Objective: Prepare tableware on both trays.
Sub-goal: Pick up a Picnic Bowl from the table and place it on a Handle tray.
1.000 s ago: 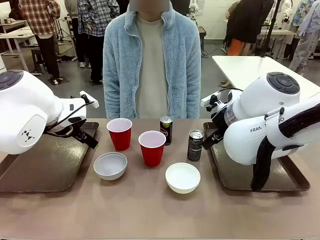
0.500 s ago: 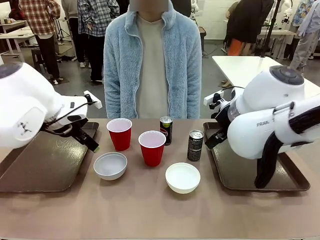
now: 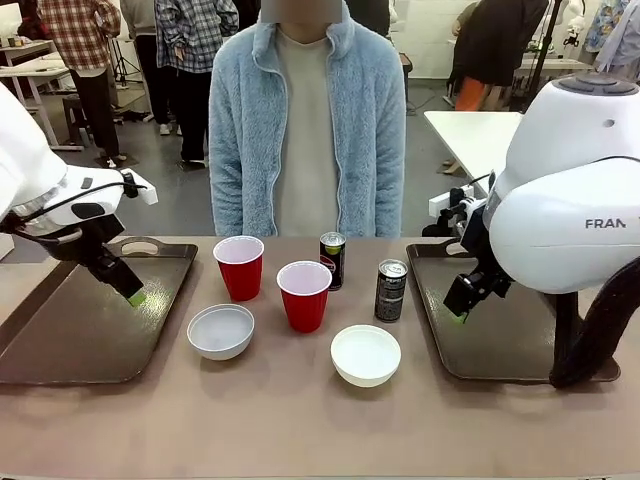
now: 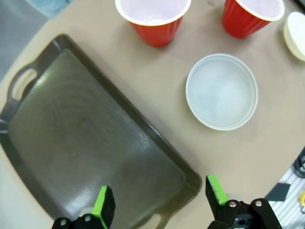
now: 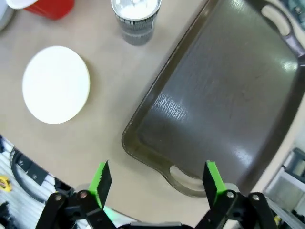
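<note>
Two red cups (image 3: 240, 267) (image 3: 304, 296), two white bowls (image 3: 221, 331) (image 3: 366, 354) and two dark cans (image 3: 332, 260) (image 3: 391, 290) stand on the tan table between the two brown trays. My left gripper (image 3: 132, 294) hangs open over the bare left tray (image 3: 70, 340). From its wrist I look down on that tray (image 4: 86, 143), a bowl (image 4: 221, 90) and both cups (image 4: 153, 19) (image 4: 250, 16) past the open left gripper (image 4: 160, 198). Above the bare right tray (image 3: 500, 345) my right gripper (image 3: 457, 308) is open. Its wrist view shows the open right gripper (image 5: 156, 177), that tray (image 5: 224, 95), a bowl (image 5: 55, 84) and a can (image 5: 136, 16).
A person in a light blue fleece jacket (image 3: 305, 120) stands at the far edge of the table, hands out of sight. There is free tabletop along the near edge in front of the bowls. A white table (image 3: 480, 135) stands behind at the right.
Both arms have lifted and swung outward. The left gripper moved left over its tray, and the right gripper moved right over its tray. The tableware has not moved.
</note>
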